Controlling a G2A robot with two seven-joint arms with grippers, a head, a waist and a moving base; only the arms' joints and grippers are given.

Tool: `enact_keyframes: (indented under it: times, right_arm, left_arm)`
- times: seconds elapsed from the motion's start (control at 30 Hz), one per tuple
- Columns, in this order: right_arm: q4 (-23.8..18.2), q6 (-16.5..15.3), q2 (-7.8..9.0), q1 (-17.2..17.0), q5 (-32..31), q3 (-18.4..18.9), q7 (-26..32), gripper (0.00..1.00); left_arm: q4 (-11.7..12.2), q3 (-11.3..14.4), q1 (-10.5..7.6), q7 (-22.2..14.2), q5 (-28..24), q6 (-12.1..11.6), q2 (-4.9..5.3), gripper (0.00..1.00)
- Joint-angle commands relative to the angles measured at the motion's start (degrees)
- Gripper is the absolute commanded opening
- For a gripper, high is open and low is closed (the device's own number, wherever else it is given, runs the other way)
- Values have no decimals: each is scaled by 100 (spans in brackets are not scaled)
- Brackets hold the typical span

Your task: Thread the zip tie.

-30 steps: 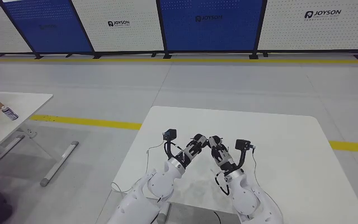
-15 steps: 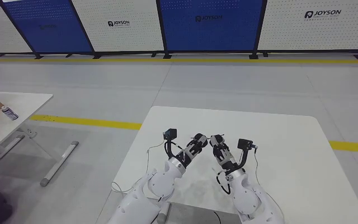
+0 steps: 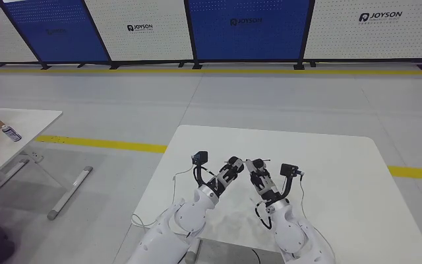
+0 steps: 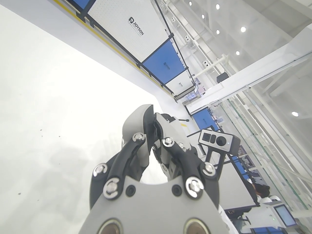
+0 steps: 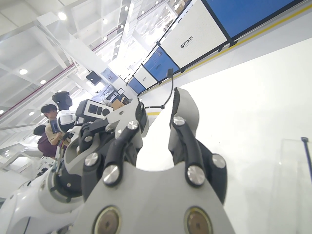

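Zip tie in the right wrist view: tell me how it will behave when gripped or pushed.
The zip tie is a thin black strip that curves along its length, so it is probably floppy and will flex rather than push straight. It looks slight, so it is likely very light. Its narrow strap may twist or slip in a grip.

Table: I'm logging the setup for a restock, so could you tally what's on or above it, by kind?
Zip tie: 2
Clear container: 1
Pincer: 2
Total: 5
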Motion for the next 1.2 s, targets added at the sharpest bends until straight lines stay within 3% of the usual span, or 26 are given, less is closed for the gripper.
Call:
enact_keyframes:
  times: [0.0,0.23,0.27,0.4,0.47,0.53,0.8,1.07,1.17]
  right_arm:
    - [1,-8,1,-2,-3,2,-1,38]
    - [-5,-28,8,-36,-18,34,-34,49]
    - [-9,-32,10,-46,-17,46,-43,58]
    - [-38,-23,26,-113,-37,120,-113,75]
    - [-60,-17,36,-157,-56,165,-165,92]
    - [-85,31,50,-217,-104,235,-246,100]
    - [-301,122,93,-442,-69,478,-442,100]
    - [-309,159,96,-447,-101,496,-463,100]
    - [-326,876,86,-440,-879,478,-1056,100]
  left_arm:
    - [2,1,1,7,-3,2,-2,0]
    - [-19,-32,20,14,-218,1,-13,0]
    - [-30,-50,20,15,-265,0,-14,0]
    - [-94,-118,54,-44,-601,-42,-20,0]
    - [-123,-176,71,-110,-790,-53,-18,0]
    - [-145,-218,108,-171,-918,-83,-13,0]
    - [-195,-320,155,-197,-1033,-97,-2,0]
    - [-192,-319,157,-191,-1044,-92,-3,0]
    - [-251,-325,185,-109,-1172,-61,-13,0]
